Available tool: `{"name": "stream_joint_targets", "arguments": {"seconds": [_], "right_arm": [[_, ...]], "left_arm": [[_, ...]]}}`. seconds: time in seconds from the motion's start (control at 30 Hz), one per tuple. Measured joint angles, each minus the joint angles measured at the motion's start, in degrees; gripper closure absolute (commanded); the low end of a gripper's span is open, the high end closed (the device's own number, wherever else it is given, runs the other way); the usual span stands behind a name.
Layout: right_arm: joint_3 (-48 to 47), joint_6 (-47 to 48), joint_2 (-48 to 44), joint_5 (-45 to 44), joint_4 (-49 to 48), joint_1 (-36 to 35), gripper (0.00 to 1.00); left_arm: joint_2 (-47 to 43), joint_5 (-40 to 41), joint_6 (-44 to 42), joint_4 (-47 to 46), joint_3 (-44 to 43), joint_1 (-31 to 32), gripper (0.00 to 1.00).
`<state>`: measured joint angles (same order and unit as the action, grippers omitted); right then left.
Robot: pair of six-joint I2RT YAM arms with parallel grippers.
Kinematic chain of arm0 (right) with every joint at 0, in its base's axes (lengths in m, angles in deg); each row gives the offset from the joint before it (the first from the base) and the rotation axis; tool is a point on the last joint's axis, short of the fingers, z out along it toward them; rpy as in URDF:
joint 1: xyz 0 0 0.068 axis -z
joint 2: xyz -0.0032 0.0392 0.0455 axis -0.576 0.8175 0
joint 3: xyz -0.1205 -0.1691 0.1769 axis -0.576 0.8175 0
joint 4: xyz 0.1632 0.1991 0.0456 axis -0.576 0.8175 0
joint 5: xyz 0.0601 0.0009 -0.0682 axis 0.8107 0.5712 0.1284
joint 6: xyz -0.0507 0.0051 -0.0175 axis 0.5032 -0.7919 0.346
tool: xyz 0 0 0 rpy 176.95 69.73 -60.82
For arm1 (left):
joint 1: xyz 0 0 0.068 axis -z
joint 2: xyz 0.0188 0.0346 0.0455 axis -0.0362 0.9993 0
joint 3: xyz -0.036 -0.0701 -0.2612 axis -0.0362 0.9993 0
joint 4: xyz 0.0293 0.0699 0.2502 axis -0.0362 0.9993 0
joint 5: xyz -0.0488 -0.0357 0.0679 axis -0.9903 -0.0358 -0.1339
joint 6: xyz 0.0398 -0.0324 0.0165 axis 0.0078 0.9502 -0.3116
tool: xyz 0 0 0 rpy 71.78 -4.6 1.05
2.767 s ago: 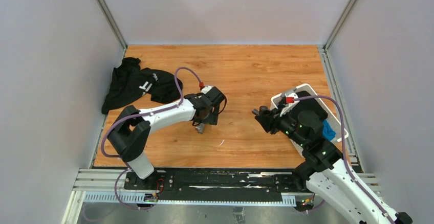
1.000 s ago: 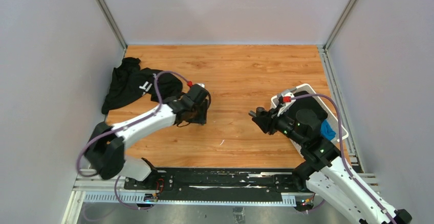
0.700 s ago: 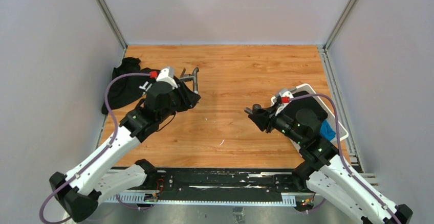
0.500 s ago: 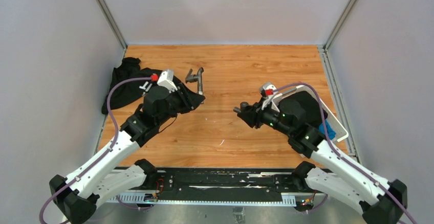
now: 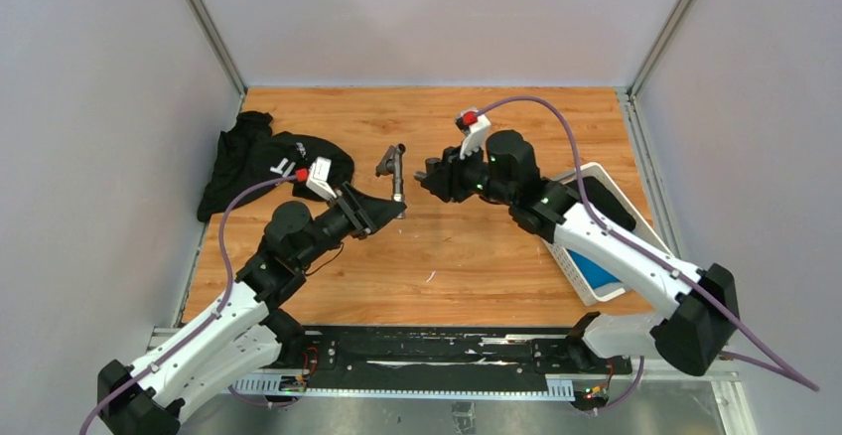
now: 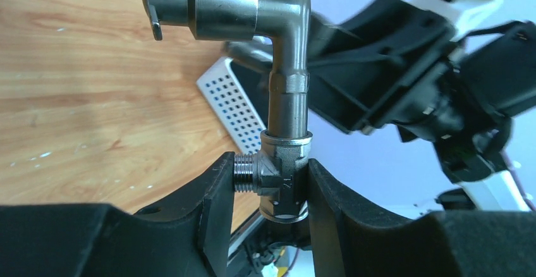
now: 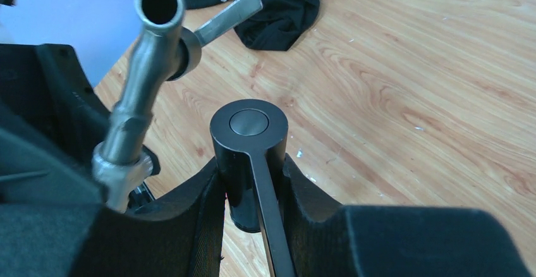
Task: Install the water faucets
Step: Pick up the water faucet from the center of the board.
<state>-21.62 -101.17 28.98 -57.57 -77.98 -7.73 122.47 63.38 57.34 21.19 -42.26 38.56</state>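
Closest to me, the left gripper (image 6: 265, 182) is clamped on the small tee fitting (image 6: 286, 177) at the foot of the grey metal faucet (image 6: 287, 55). One pad presses just beside the threaded stub (image 6: 244, 173) and the other presses the opposite side. The faucet stands up out of the jaws, held above the table rather than lying on it. Facing it, the right gripper (image 7: 253, 182) is closed around a black capped cylinder (image 7: 248, 139) with a thin lever strip running down its front. The two pieces are near each other but not touching.

I'd judge the step in hand to be mating these parts. The faucet is gripped only at its bottom, so any sideways push up top could twist it in the pads. The right arm should line up the cylinder's axis with the port first, then come in slowly and straight. The left arm should simply hold firm.

Below them is the wooden table (image 5: 477, 246). A white perforated basket (image 5: 568, 256) sits toward its right edge, and a crumpled black garment (image 5: 260, 162) lies at the far left. Beyond that are plain grey walls, with aluminium posts (image 5: 204, 23) running up the corners.
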Motion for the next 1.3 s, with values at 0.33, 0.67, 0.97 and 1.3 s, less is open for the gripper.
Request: {"name": "stream_joint_targets", "arguments": {"seconds": [0.33, 0.67, 0.97, 1.3], "right_arm": [[-8.4, 1.8, 8.9, -4.0, 7.7, -8.7, 1.0], [-13.6, 6.3, 13.0, -9.9, 12.8, -11.8, 1.0], [-14.0, 8.5, 14.1, -8.0, 12.8, -13.2, 1.0], [-14.1, 9.5, 14.2, -9.9, 13.0, -14.2, 1.0]], "left_arm": [[-2.6, -2.8, 2.5, -4.7, 5.0, 0.0, 1.0], [-4.4, -3.6, 4.4, -5.7, 9.1, -0.4, 1.0], [-4.1, -6.2, 4.7, -7.1, 9.5, -0.5, 1.0], [-4.6, -6.7, 5.7, -7.8, 10.1, -0.4, 1.0]]}}
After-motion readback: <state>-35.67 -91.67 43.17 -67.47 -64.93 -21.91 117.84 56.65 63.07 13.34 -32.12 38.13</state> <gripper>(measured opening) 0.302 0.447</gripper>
